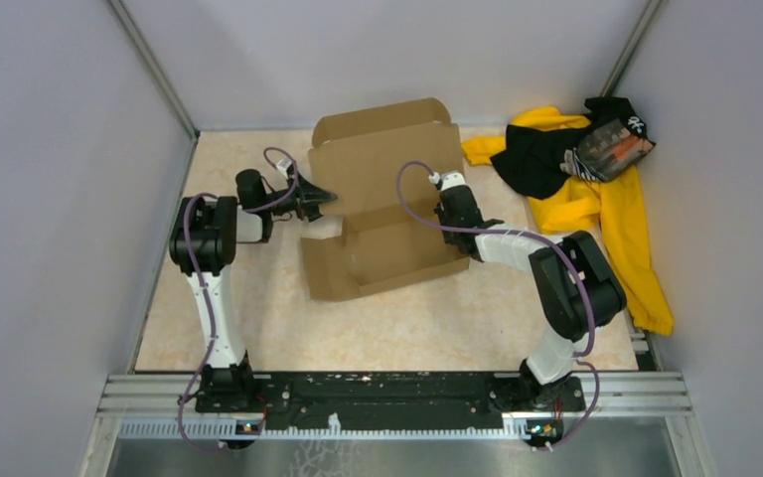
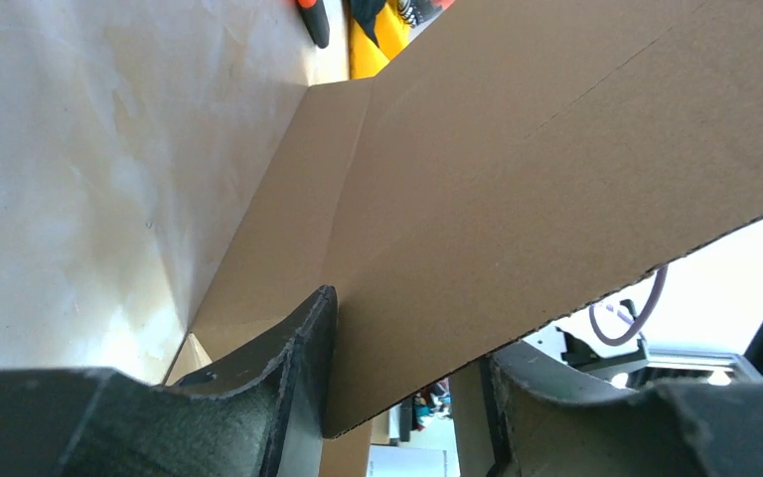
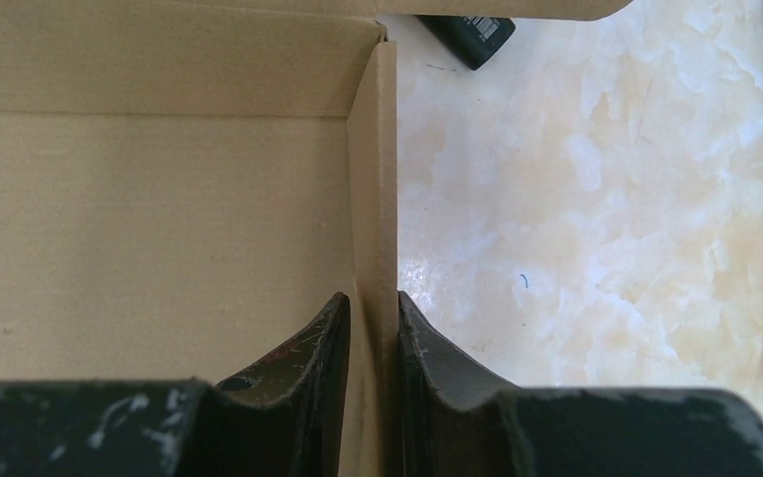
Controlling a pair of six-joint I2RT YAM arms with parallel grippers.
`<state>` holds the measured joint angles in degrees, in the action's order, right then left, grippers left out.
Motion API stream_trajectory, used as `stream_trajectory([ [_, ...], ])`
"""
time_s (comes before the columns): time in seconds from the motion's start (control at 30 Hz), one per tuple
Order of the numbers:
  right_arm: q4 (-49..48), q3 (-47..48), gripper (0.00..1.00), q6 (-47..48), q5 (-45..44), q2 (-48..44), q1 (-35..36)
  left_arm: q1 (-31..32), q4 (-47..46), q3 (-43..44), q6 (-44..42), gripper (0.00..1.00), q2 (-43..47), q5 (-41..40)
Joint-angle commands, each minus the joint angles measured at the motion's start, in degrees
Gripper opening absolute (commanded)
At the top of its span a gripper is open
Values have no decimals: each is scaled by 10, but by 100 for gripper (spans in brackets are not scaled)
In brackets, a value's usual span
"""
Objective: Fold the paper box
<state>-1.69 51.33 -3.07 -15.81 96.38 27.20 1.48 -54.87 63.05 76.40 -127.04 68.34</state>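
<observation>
1. Cardboard box (image 1: 382,204): part-folded sheet, mid-table (image 1: 407,328), lying askew. Back flap stands up toward the far edge.
2. Left gripper (image 1: 320,201): at the box's left edge, on a flap.
3. Right gripper (image 1: 449,204): at the box's right side wall.
4. Yellow-and-black clothes (image 1: 616,214): heaped in the far right corner, trailing along the right edge.
</observation>
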Motion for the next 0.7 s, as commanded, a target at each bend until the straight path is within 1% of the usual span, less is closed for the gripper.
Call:
stream_trajectory([
  [0.0, -31, -4, 22, -8, 12, -28, 9, 5, -123, -19, 94, 50, -30, 9],
  [0.13, -32, -4, 22, -8, 13, -30, 9, 5, -147, -22, 114, 49, -40, 1],
  [0.17, -32, -4, 22, -8, 13, -31, 9, 5, -139, -19, 107, 49, -40, 3],
  [0.23, -32, -5, 22, -8, 13, -33, 9, 5, -85, -11, 68, 50, -29, 4],
  [0.27, -32, -5, 22, -8, 12, -34, 9, 5, -36, -4, 14, 51, -18, 3],
  [0.3, -31, -6, 22, -8, 12, -34, 9, 4, 31, 5, -19, 53, -3, -3],
  [0.33, -31, -6, 22, -8, 12, -35, 9, 4, 112, 16, -104, 55, 12, -17],
  [0.4, -30, -5, 22, -8, 12, -36, 9, 4, 307, 55, -246, 60, 47, -65],
  [0.43, -30, -5, 22, -8, 10, -37, 9, 5, 393, 77, -304, 61, 63, -98],
  [0.47, -30, -6, 22, -8, 10, -37, 10, 5, 455, 96, -344, 63, 76, -129],
  [0.53, -29, -5, 22, -8, 10, -37, 9, 4, 509, 117, -382, 65, 94, -161],
  [0.63, -28, -4, 22, -9, 10, -38, 9, 4, 566, 141, -411, 66, 114, -198],
  [0.67, -28, -3, 22, -9, 10, -37, 9, 4, 572, 140, -414, 66, 121, -204],
])
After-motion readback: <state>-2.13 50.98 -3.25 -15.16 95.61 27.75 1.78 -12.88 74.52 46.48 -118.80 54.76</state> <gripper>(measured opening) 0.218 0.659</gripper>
